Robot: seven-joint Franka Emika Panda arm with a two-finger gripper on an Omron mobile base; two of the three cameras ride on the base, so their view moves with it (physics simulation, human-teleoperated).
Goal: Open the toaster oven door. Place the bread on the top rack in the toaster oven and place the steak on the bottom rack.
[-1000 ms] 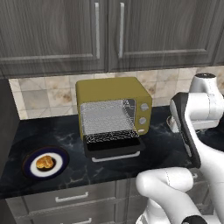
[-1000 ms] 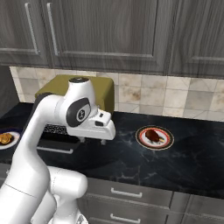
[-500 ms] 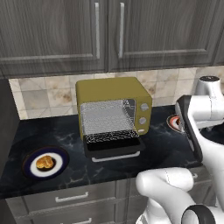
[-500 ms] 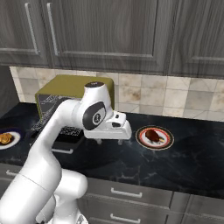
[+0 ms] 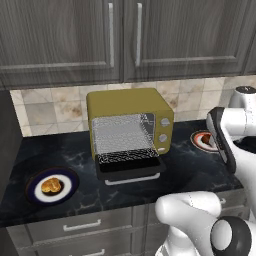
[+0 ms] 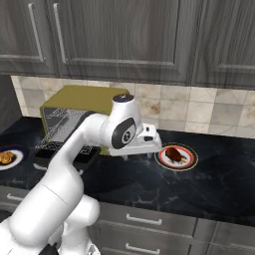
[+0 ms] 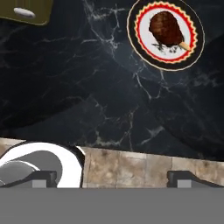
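The olive-yellow toaster oven (image 5: 129,107) (image 6: 82,99) stands at the back of the counter. Its door (image 5: 131,168) (image 6: 62,152) hangs down open, showing the speckled grey cavity; the top rack and bottom rack are hard to tell apart from here. The bread (image 5: 50,186) lies on a dark-rimmed plate (image 5: 30,192) at the left. On a red-rimmed plate (image 6: 189,162) (image 7: 192,50) right of the oven lies the steak (image 6: 174,153) (image 7: 165,25) (image 5: 206,139). My gripper (image 6: 137,156) (image 7: 113,179) hovers open and empty between oven and steak plate, just left of the plate.
Dark marble counter (image 5: 200,172) runs left to right, with a tiled backsplash (image 6: 209,112) behind and grey wall cabinets (image 5: 125,40) overhead. A corner of the oven (image 7: 26,11) shows in the hand view. Drawers (image 6: 144,221) sit under the counter's front edge.
The arm has swung right, away from the oven front and towards the steak plate. The gripper stays open and empty. Oven, bread and steak have not moved.
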